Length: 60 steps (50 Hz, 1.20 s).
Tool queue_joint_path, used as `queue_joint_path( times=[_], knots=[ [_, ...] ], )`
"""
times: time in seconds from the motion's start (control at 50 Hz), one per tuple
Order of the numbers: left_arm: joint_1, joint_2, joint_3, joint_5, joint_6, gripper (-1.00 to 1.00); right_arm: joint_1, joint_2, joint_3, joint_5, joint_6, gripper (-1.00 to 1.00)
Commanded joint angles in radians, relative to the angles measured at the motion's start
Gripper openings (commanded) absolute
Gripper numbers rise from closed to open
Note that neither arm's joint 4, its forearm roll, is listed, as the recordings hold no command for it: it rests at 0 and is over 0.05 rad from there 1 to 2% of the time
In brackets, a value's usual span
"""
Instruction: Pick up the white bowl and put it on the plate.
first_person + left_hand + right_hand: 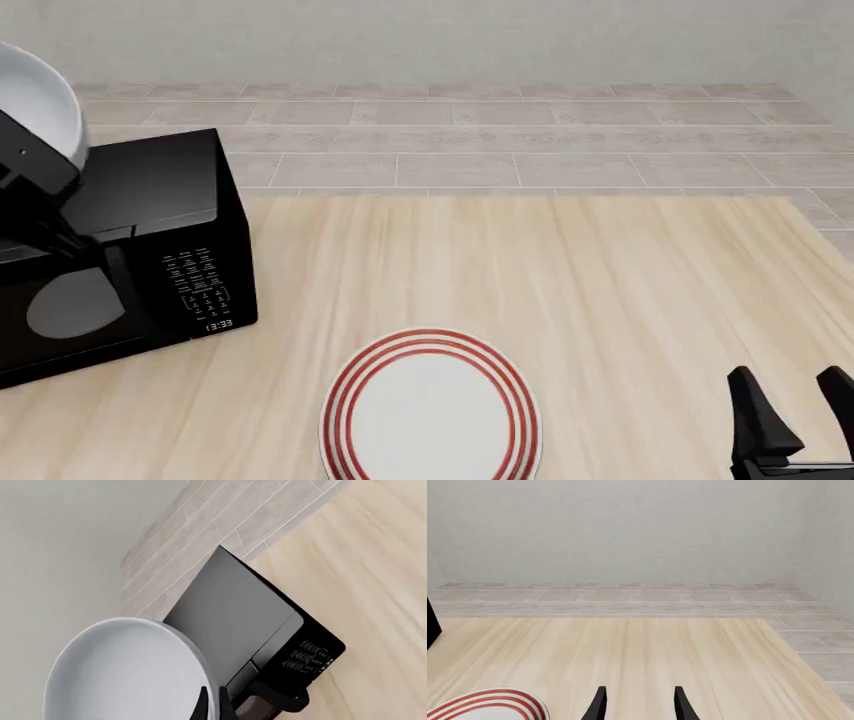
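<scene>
The white bowl hangs tilted in the air at the far left, above the microwave. It fills the lower left of the left wrist view. My left gripper is shut on the bowl's rim, one finger on each side of the wall. The plate, white with red rings, lies flat on the table at the front centre, well to the right of and below the bowl. Its edge also shows in the right wrist view. My right gripper is open and empty at the front right, also seen in its own wrist view.
A black microwave stands at the table's left, directly under the held bowl; it also shows in the left wrist view. The wooden table ends at a tiled floor beyond its far edge.
</scene>
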State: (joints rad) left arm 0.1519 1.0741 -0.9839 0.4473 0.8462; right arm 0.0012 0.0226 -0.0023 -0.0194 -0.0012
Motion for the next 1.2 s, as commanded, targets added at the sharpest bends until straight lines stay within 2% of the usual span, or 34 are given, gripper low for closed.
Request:
queue_joint_path(
  times=[0.02, 0.08, 0.12, 0.2, 0.34, 0.36, 0.38, 0.44, 0.48, 0.54, 0.68, 0.74, 1.2],
  knots=[
    [-0.136, -0.075, -0.022, 0.071, -0.087, -1.0, 0.0, -0.002, 0.0, 0.001, 0.001, 1.0],
    [-0.164, -0.072, -0.033, 0.064, -0.11, -1.0, 0.0, -0.001, 0.0, 0.001, 0.001, 1.0],
    [-0.178, -0.072, -0.006, 0.044, -0.093, -1.0, 0.0, -0.001, 0.0, 0.001, 0.001, 1.0],
    [-0.222, -0.073, -0.061, 0.073, -0.14, -1.0, 0.0, -0.001, 0.0, 0.001, 0.001, 1.0],
    [-0.275, -0.074, -0.06, 0.068, -0.148, -1.0, 0.0, -0.002, 0.0, 0.001, 0.0, 1.0],
    [-0.297, -0.083, -0.068, 0.075, -0.161, -1.0, 0.0, -0.002, 0.0, 0.001, 0.001, 1.0],
    [-0.33, -0.09, -0.097, 0.1, -0.207, -1.0, 0.0, -0.002, 0.0, 0.001, 0.001, 1.0],
    [-0.338, -0.099, -0.068, 0.085, -0.182, -1.0, 0.0, -0.001, 0.0, 0.001, 0.001, 1.0],
    [-0.35, -0.103, -0.073, 0.091, -0.191, -1.0, 0.0, -0.001, 0.0, 0.001, 0.001, 1.0],
    [-0.398, -0.124, -0.129, 0.135, -0.261, -1.0, 0.0, -0.002, 0.0, 0.001, 0.001, 1.0],
    [-0.447, -0.146, -0.097, 0.133, -0.261, -1.0, 0.0, -0.002, 0.0, 0.001, 0.001, 1.0],
    [-0.49, -0.15, -0.126, 0.156, -0.29, -1.0, 0.0, -0.002, 0.0, 0.001, 0.001, 1.0],
    [-0.665, -0.132, -0.129, 0.157, -0.319, -1.0, 0.0, -0.002, 0.0, 0.001, 0.001, 1.0]
  ],
)
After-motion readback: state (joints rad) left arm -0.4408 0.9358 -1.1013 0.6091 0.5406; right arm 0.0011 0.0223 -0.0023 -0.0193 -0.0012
